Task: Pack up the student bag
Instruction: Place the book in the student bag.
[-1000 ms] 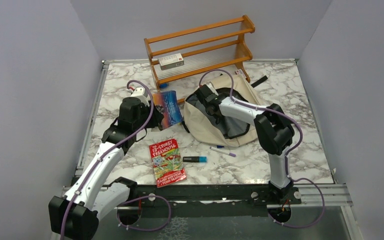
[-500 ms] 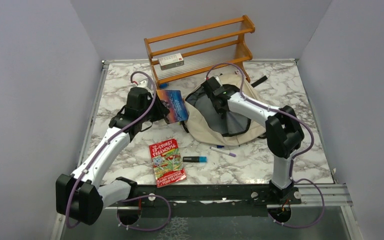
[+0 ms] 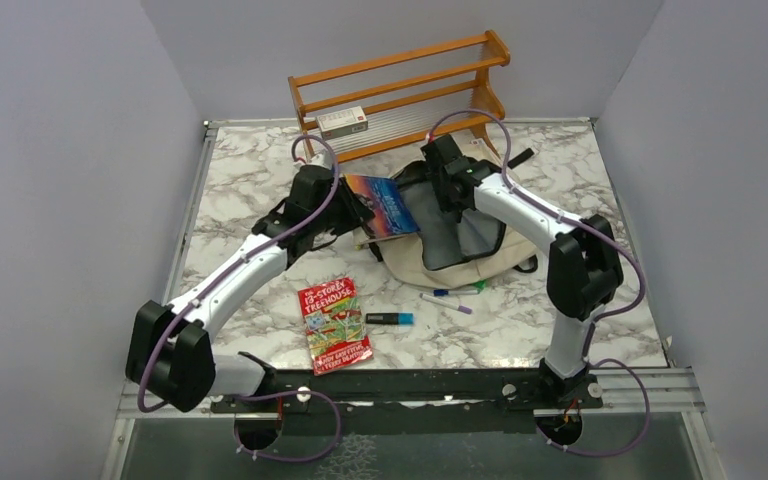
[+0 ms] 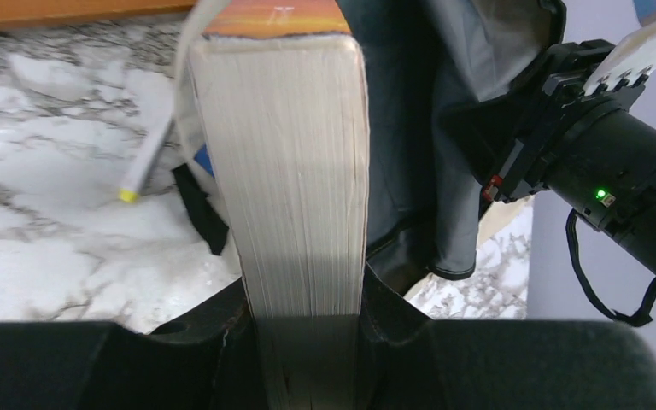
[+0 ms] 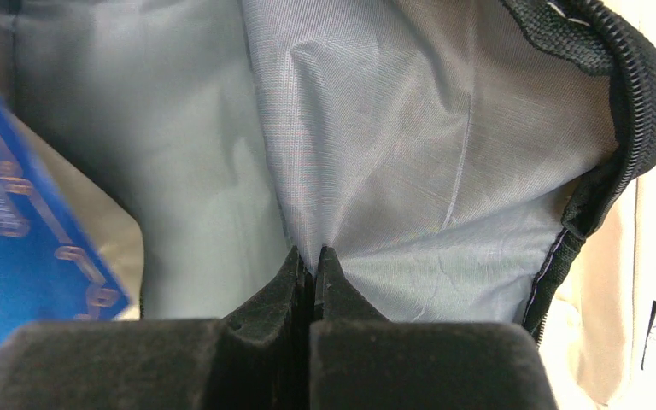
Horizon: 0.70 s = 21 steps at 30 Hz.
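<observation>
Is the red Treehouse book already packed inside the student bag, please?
No, the Treehouse book lies flat on the marble table, apart from the student bag.

Large soft beige fabric backpack point(image 3: 420, 270) with black zipper edging and black straps, lying slumped just in front of the wooden slatted rack point(image 3: 400, 95). Main compartment unzipped, mouth gaping wide and facing upward; grey inner lining exposed and creased.
</observation>
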Tool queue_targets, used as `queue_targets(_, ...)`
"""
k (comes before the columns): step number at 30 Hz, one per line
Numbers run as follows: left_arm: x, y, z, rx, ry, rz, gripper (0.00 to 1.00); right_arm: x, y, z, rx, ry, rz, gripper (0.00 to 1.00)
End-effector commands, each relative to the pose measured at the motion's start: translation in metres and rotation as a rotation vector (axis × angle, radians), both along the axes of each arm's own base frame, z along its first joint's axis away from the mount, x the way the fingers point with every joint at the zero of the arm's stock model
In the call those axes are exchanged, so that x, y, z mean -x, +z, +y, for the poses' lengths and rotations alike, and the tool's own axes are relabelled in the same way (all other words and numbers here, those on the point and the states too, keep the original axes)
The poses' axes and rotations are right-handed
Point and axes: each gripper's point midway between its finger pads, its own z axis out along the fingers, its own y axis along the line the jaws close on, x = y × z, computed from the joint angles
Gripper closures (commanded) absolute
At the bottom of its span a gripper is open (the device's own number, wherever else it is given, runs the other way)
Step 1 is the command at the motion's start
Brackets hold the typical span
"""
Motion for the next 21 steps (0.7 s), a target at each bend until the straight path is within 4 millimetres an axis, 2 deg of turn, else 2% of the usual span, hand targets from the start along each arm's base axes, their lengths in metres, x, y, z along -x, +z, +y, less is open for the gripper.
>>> queue_targets(1,-0.021,0.07,-0.045,0.223,-0.046,-0.165,1.0,-0.014,0.055,0.017,-0.142,-0.009,-0.134,0.99)
queue_targets(7,-0.029,0.077,-0.061,0.256,-0.091,-0.164,1.0,-0.008,0.074,0.029,-0.268,0.016,-0.159,0.99)
queue_targets(13,-0.037,0.08,-0.077,0.294,-0.134,-0.175,1.0,-0.008,0.095,0.029,-0.311,0.031,-0.232,0.99)
queue_targets(21,-0.038,0.103,-0.1,0.369,-0.197,-0.191,1.0,-0.005,0.096,0.027,-0.335,0.027,-0.244,0.99)
